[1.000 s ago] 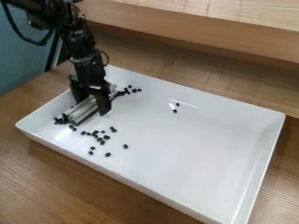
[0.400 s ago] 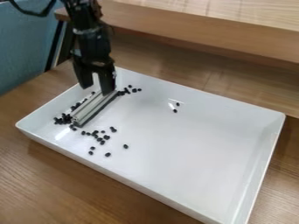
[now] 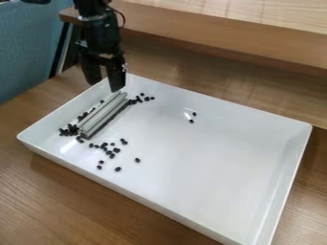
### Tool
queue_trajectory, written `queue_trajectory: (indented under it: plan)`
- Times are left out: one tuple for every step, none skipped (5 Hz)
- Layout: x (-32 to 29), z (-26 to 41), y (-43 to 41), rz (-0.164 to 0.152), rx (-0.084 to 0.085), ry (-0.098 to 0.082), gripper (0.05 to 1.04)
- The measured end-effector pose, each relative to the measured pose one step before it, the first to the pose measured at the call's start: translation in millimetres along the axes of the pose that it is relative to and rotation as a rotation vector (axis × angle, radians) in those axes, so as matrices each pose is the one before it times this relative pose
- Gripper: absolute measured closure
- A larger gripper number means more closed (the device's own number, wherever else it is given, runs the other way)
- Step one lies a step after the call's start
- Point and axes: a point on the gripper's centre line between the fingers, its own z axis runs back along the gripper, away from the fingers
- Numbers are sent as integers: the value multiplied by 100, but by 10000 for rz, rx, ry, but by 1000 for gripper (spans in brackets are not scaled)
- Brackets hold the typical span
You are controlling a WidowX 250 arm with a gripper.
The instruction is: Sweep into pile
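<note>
Small black beans (image 3: 117, 150), mostly at left in white rectangular tray (image 3: 217, 167); long grey ribbed bar (image 3: 102, 116) lies among them. Black two-finger claw (image 3: 105, 86): above bar's far end, parted wide, empty. Sweeping seemingly unfinished; next, grip bar, gather strays.

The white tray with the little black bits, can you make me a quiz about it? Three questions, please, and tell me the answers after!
1. True or false: the pincer has its two fingers apart.

2. Fill in the missing word: the long silver bar lies inside the white ____.

3. Pick one. The black bits are:
a) all in one neat pile
b) spread out in several bunches and singles
c) stacked in a tall tower

Key: 1 true; 2 tray; 3 b
</note>
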Motion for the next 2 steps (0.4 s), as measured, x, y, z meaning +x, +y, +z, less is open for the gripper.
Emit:
queue_trajectory:
  plan:
    - [520,968,-1407,-766,-454,91,85]
    - [409,-119,-1260,-709,-282,49,85]
